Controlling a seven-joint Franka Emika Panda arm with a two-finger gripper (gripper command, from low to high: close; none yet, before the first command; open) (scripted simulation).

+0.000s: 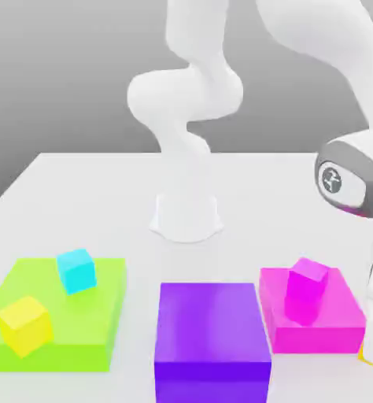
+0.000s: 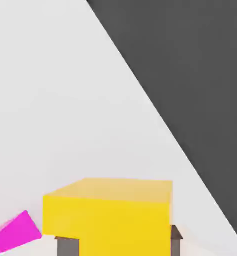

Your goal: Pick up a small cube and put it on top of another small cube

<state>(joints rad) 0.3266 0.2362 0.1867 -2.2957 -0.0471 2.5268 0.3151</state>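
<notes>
White tabletop point(image 1: 245, 228), grey backdrop. Claw point(image 2: 121, 245) clamped on golden-yellow L-shaped block, lower right edge of the exterior view. Key relation: magenta small cube point(image 1: 307, 280), lower right, is the nearest candidate support, toward the exterior view's left from the claw; which cube is meant, undetermined. Arm housing point(image 1: 353, 179) bears a round emblem; no lettering legible.
</notes>
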